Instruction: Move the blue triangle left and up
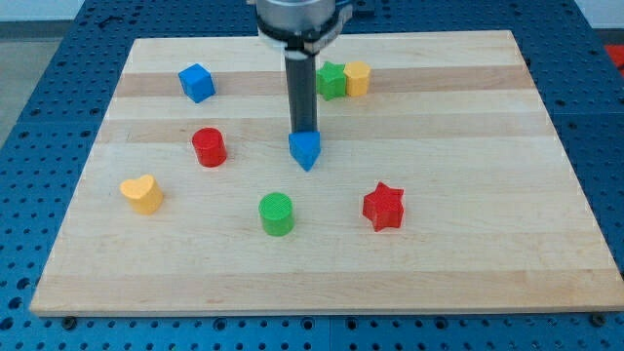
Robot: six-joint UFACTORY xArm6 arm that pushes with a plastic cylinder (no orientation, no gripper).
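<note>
wooden worktop point(468, 244) — rod upright, my tip point(301, 135) touching the blue triangle point(305, 149) from above; no jaws fitted.

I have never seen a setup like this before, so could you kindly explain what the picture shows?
This is one camera's view of a wooden board on a blue perforated bench. The grey column coming in at the view's top is a robot arm; it has no fingers, only a straight dark rod, and nothing is held. My tip stands right at the upper edge of the blue triangle, near the board's middle; it moves blocks by pushing. Around it lie a blue cube, a red cylinder, a yellow heart, a green cylinder and a red star. Near the top, a green block touches a yellow block.
</note>
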